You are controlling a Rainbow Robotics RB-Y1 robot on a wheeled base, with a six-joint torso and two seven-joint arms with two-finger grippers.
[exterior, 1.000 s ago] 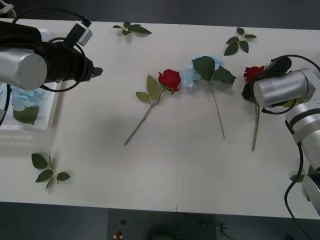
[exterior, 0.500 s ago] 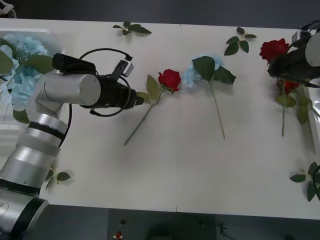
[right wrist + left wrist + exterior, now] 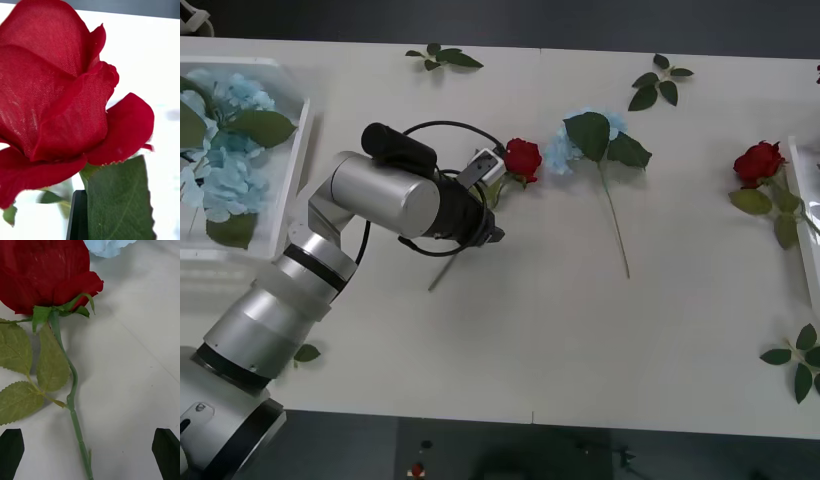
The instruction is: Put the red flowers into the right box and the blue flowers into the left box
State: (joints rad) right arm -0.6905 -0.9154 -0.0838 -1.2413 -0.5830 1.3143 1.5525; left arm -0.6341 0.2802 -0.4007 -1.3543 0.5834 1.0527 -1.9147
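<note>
The left pincer [image 3: 90, 450] is hovering wide open, holding nothing, over the stem of a red rose [image 3: 522, 158] lying mid-counter [image 3: 530, 330]. The right pincer's black finger [image 3: 78, 215] is touching another rose [image 3: 56, 93]; its grip I cannot tell.

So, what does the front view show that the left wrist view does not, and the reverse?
The front view adds the left box holding blue flowers, a second red rose by the right box, and leaf sprigs. The left wrist view adds the left end effector open, its fingertips either side of the stem. Both show the centre red rose and the blue flower beside it.
</note>
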